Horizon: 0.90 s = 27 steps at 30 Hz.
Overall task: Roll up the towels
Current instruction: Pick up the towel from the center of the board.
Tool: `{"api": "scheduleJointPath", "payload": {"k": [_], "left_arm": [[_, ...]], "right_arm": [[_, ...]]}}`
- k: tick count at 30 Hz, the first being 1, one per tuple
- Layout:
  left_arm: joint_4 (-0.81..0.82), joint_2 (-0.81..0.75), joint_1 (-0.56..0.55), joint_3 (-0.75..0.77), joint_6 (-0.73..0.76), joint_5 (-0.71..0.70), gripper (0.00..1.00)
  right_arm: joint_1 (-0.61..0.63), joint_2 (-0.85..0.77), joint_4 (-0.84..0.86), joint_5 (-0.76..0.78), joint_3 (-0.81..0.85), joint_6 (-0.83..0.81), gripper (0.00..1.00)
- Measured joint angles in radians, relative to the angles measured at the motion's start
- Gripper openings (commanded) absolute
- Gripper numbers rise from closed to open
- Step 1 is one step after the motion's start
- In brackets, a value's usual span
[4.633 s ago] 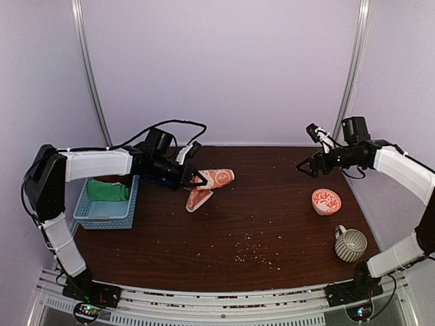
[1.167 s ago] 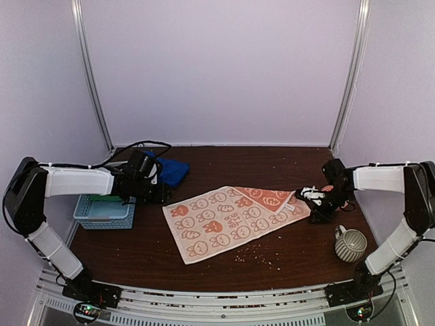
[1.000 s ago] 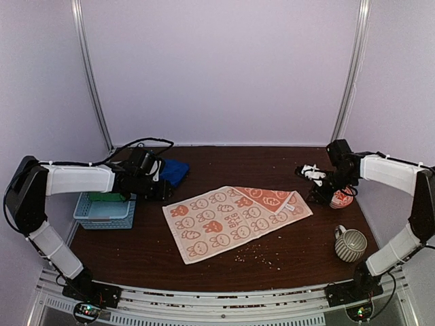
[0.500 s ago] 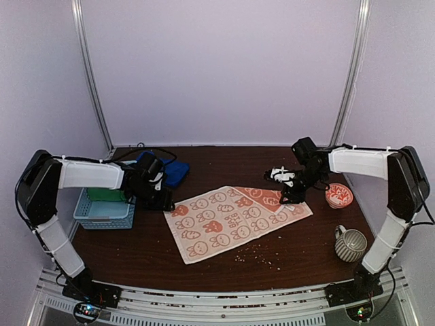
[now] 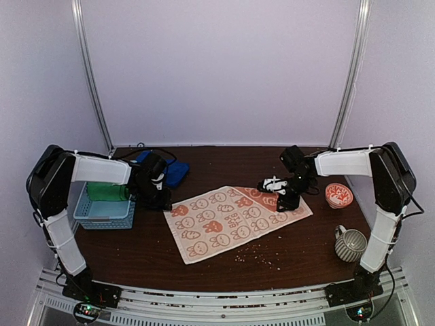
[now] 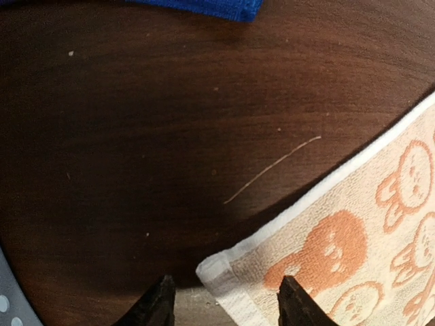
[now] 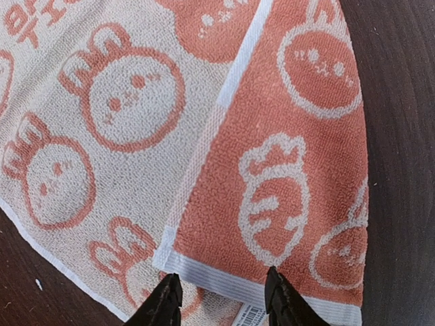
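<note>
- The orange-and-white bunny-patterned terry towel (image 5: pixel 231 221) lies spread flat in the middle of the dark brown wooden table (image 5: pixel 306 258). Its far right corner is folded over, showing a deeper orange, carrot-printed side. I judge it light, limp and grippy. It would sag and bunch if lifted, so the best hold is a pinch at a hemmed corner or edge, rolling it along the table.
- The plain green towel (image 5: pixel 105 191) sits in the light blue plastic basket (image 5: pixel 102 216). The left arm covers part of it, so its shape is unclear.
- The plain royal blue cloth (image 5: pixel 175 171) lies far left, partly behind that arm.
- The left gripper (image 6: pixel 228 305) has its fingers spread astride the towel's left hemmed corner, holding nothing.
- The right gripper (image 7: pixel 221 302) has its fingers parted over the folded flap's hem, empty.
- Both sets of fingertips are cut off by the frame, so contact with the cloth cannot be told.
- A small printed label (image 7: pixel 250 316) peeks out below the flap's hem, unreadable.
</note>
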Motion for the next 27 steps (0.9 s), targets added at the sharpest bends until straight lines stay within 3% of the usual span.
{"api": "scheduleJointPath", "payload": {"k": [20, 27], "left_arm": [[0.026, 0.045, 0.0, 0.029, 0.011, 0.01, 0.28], [0.037, 0.045, 0.0, 0.029, 0.015, 0.02, 0.22]], "right_arm": [[0.001, 0.059, -0.024, -0.055, 0.018, 0.039, 0.47], [0.009, 0.074, 0.008, -0.048, 0.031, 0.089, 0.34]]}}
